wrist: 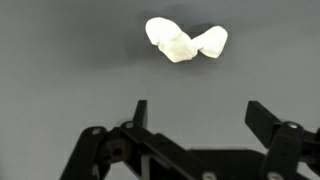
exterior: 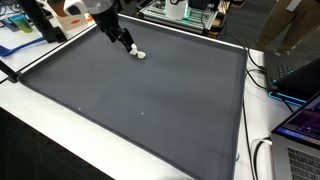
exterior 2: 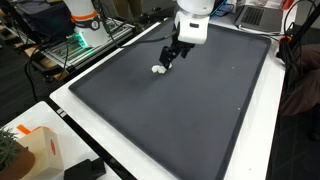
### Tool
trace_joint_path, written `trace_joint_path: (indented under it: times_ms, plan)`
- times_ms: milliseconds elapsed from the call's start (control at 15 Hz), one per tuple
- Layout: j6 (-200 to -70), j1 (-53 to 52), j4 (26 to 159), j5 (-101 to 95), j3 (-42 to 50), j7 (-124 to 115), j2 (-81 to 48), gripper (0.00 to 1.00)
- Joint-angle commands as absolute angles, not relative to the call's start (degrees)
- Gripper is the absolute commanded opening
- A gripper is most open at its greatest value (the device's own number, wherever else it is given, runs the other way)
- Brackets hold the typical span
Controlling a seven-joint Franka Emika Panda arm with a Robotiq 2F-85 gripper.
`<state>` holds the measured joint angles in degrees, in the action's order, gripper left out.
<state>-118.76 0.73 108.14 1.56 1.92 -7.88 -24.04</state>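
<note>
Hovering low over a dark grey mat (exterior: 150,115), the gripper (exterior: 131,48) of a single robot arm (exterior: 108,22) stands with its jaws spread as wide as they go, holding nothing. A small white lump (exterior: 139,54), crumpled and knobbly in outline, rests on the mat just beside the fingertips. It sits well in from the edges of the mat and near the mat's centre.

In an exterior view taken across the mat (exterior 2: 200,115), the gripper (exterior 2: 167,64) tilts down toward the same white lump (exterior 2: 159,70), which lies on the mat at the foot of the fingers.

The wrist view looks straight down at the mat (wrist: 60,60). There the gripper (wrist: 200,110) shows two dark fingers (wrist: 141,115) set wide apart, with only bare mat between them. The white lump (wrist: 186,40) lies on the mat ahead of the fingertips, roughly in line with the gap and clear of both fingers. It appears as two or three pale lobes pressed together; what it is made of cannot be told.

A white table (exterior: 30,125) carries the mat and shows as a pale border around the mat's edges in both exterior views. A laptop (exterior: 300,135) sits on the table just off one side of the mat.
</note>
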Motion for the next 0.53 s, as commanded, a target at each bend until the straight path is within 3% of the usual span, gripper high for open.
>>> trace_joint_path:
  times_ms: [0,467]
  plan:
    - [-116.04,1.07,106.50,2.74,2.08,-8.51,-25.27,1.00]
    - [-107.42,2.13,102.29,3.88,2.20,-7.70,-27.84,1.00]
